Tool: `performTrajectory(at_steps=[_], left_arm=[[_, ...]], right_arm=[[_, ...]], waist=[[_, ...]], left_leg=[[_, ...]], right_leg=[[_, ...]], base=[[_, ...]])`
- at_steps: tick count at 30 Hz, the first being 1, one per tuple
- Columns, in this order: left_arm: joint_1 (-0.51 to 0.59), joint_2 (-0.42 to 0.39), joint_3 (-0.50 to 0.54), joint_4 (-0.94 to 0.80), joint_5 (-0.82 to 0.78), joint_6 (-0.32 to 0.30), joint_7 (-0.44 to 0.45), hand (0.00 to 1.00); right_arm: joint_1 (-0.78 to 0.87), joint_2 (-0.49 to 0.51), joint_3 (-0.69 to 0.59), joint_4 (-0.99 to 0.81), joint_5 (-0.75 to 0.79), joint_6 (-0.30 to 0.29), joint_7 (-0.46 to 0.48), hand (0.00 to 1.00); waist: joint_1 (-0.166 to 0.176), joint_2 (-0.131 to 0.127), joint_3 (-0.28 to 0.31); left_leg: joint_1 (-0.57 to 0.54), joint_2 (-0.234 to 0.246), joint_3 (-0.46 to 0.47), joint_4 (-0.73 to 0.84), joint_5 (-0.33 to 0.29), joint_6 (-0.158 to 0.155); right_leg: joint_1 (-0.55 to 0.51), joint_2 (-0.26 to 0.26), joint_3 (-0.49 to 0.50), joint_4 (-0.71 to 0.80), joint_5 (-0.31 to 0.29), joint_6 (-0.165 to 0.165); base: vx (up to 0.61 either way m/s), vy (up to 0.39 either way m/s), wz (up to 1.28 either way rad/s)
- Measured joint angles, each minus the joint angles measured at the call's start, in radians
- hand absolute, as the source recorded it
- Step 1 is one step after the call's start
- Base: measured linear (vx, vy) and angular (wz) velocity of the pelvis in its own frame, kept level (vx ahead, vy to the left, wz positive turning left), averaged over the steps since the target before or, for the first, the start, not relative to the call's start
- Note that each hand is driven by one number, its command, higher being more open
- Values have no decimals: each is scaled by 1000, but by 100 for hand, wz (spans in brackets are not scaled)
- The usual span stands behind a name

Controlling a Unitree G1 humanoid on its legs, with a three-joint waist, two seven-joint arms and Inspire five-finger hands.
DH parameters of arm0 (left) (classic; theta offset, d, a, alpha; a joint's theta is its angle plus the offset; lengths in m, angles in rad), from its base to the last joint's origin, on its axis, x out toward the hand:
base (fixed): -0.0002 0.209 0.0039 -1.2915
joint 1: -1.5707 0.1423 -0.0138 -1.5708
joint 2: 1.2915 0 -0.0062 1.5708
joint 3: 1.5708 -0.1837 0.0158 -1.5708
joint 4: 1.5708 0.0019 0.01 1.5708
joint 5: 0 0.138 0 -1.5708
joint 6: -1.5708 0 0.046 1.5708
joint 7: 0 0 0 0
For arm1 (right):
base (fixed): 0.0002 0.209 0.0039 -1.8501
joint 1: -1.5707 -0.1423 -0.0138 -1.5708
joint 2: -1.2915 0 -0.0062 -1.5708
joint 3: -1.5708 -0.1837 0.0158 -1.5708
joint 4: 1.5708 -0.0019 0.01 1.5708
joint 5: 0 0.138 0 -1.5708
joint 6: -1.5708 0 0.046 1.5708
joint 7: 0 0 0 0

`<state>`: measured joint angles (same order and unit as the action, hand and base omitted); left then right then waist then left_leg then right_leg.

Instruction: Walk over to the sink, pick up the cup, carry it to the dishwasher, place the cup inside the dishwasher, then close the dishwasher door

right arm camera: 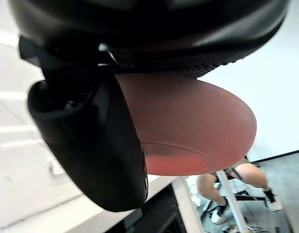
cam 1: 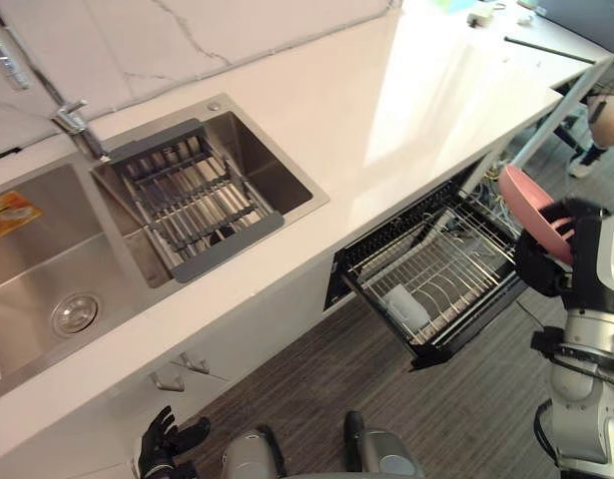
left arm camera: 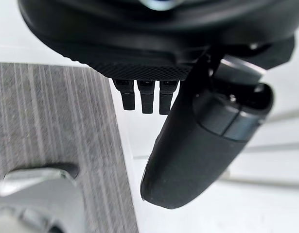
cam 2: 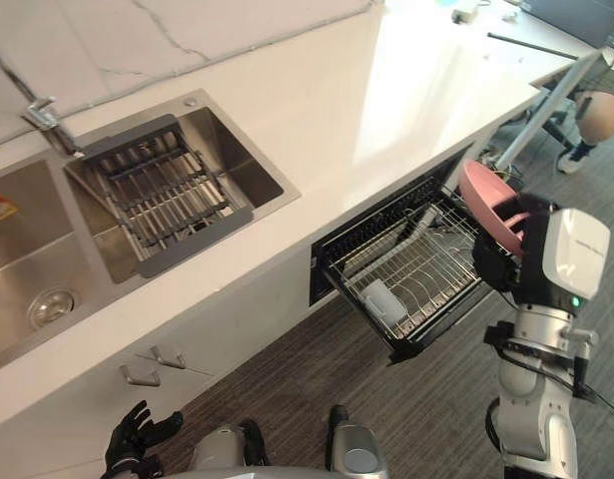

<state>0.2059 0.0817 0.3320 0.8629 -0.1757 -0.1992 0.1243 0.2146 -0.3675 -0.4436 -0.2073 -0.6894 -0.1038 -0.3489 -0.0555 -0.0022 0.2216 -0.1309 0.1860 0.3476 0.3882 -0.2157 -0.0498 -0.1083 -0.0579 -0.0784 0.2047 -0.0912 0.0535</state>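
Note:
A pink cup (cam 1: 529, 203) hangs tilted in the air over the right end of the open dishwasher rack (cam 1: 468, 330), with my right hand (cam 1: 548, 267) shut on it. Up close, the thumb (right arm camera: 98, 145) presses against the cup's (right arm camera: 202, 124) side. The wire rack is pulled out from under the white counter (cam 1: 416, 90), and a white cup (cam 1: 406, 305) lies in its front part. My left hand (cam 1: 167, 440) hangs low beside the cabinet front below the sink, with relaxed, empty fingers (left arm camera: 145, 94).
A steel double sink (cam 1: 42, 264) is set in the counter at left, with a grey drainer basket (cam 1: 192, 195) across its right basin and a faucet (cam 1: 75, 118) behind. A person's legs (cam 1: 598, 130) and a white slanted pole (cam 1: 551, 118) stand at the far right.

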Motion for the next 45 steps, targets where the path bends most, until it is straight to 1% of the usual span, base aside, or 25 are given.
performTrajectory(at_steps=[2,6,9,10,12,14,15,16,17,21,22,24,28,30,31,34,37,38,45], left_arm=[[0,-4,-8,1,1,-1,-7,90],[0,-5,-17,6,1,-1,-16,90],[1,-8,-48,9,1,-1,-18,90],[1,-8,-51,8,1,-2,-18,90],[0,-7,-56,5,0,-5,-18,90],[-9,-7,-58,5,0,-5,-18,90],[-18,-5,-69,5,0,-6,-17,90],[-24,-5,-76,5,0,-6,-17,90],[-36,-5,-90,5,-1,-6,-17,90],[-73,-4,-124,-8,-2,-19,-16,90],[-76,-4,-125,-11,-2,-22,-16,90],[-82,-4,-126,-43,-23,-34,-16,90],[-90,23,-165,-44,-41,-44,-12,90],[-104,23,-165,-39,-42,-44,-7,90],[-114,24,-166,-39,-42,-50,-4,90],[-135,25,-170,-35,-42,-60,1,90],[-155,29,-201,-26,-64,-63,3,90],[-162,27,-206,-26,-67,-65,3,90],[-198,26,-212,-23,-79,-70,20,90]], right_arm=[[2,1,-18,2,12,0,0,30],[-6,1,-31,28,54,-3,-1,30],[-52,-14,-31,130,91,-6,-1,30],[-66,-18,-30,149,102,-6,-1,30],[-130,-41,-27,219,122,-4,-1,30],[-179,-70,-19,274,149,0,-1,30],[-213,-89,-17,310,161,5,-1,30],[-230,-98,-16,327,169,8,-1,30],[-262,-118,-8,356,189,14,-1,30],[-378,-185,61,425,220,23,-2,30],[-396,-193,71,435,226,23,-2,30],[-470,-223,110,483,239,23,-3,30],[-578,-265,186,601,269,23,-3,30],[-613,-277,208,658,280,24,-4,30],[-645,-297,240,706,295,24,-3,30],[-721,-328,278,779,306,25,-3,30],[-779,-352,298,863,316,28,-3,30],[-796,-358,298,891,317,34,-3,90],[-862,-359,302,948,337,67,-10,90]], waist=[[-13,2,0],[-15,11,4],[-12,37,23],[-12,42,28],[-11,59,43],[-9,67,69],[-5,71,91],[0,73,100],[8,78,114],[10,89,169],[11,89,175],[15,92,206],[21,105,215],[33,111,224],[43,114,226],[44,119,246],[61,123,248],[68,123,248],[77,122,249]], left_leg=[[7,-17,-33,-21,17,-1],[8,-36,-40,-47,30,5],[0,-62,-42,-61,41,17],[-4,-66,-42,-62,42,19],[-41,-78,-42,-63,48,30],[-60,-88,-48,-67,53,38],[-70,-94,-55,-69,54,40],[-76,-98,-60,-71,55,42],[-93,-104,-64,-73,59,48],[-148,-121,-64,-72,73,67],[-155,-123,-64,-72,75,69],[-172,-132,-66,-71,81,75],[-216,-145,-78,-68,88,84],[-223,-155,-97,-68,90,86],[-238,-160,-104,-69,91,88],[-263,-170,-116,-71,100,95],[-283,-175,-119,-74,107,99],[-286,-176,-122,-81,114,100],[-313,-185,-138,-101,136,102]], right_leg=[[16,-7,-3,-24,7,3],[20,-22,-5,-45,16,12],[11,-40,-6,-54,26,24],[7,-43,-5,-54,28,27],[-34,-51,2,-56,45,31],[-52,-56,9,-67,62,36],[-61,-58,13,-77,74,38],[-67,-59,15,-80,80,39],[-84,-62,20,-88,92,41],[-135,-74,26,-97,121,48],[-140,-75,28,-101,126,48],[-153,-80,32,-111,138,52],[-190,-89,35,-119,153,57],[-194,-93,35,-119,155,58],[-210,-95,39,-119,159,58],[-232,-103,37,-120,167,59],[-251,-106,38,-120,174,57],[-254,-109,37,-120,175,57],[-282,-115,35,-120,181,52]], base=[[43,17,5],[21,51,8],[-16,52,6],[-47,56,1],[-68,64,-7],[-69,54,-9],[-94,66,-10],[-104,68,-12],[-86,52,-8],[-82,48,-2],[-65,45,-1],[-61,46,0],[-38,36,2],[-27,41,0],[0,0,0],[-21,21,5],[-18,16,3],[-24,16,9],[-28,6,8]])
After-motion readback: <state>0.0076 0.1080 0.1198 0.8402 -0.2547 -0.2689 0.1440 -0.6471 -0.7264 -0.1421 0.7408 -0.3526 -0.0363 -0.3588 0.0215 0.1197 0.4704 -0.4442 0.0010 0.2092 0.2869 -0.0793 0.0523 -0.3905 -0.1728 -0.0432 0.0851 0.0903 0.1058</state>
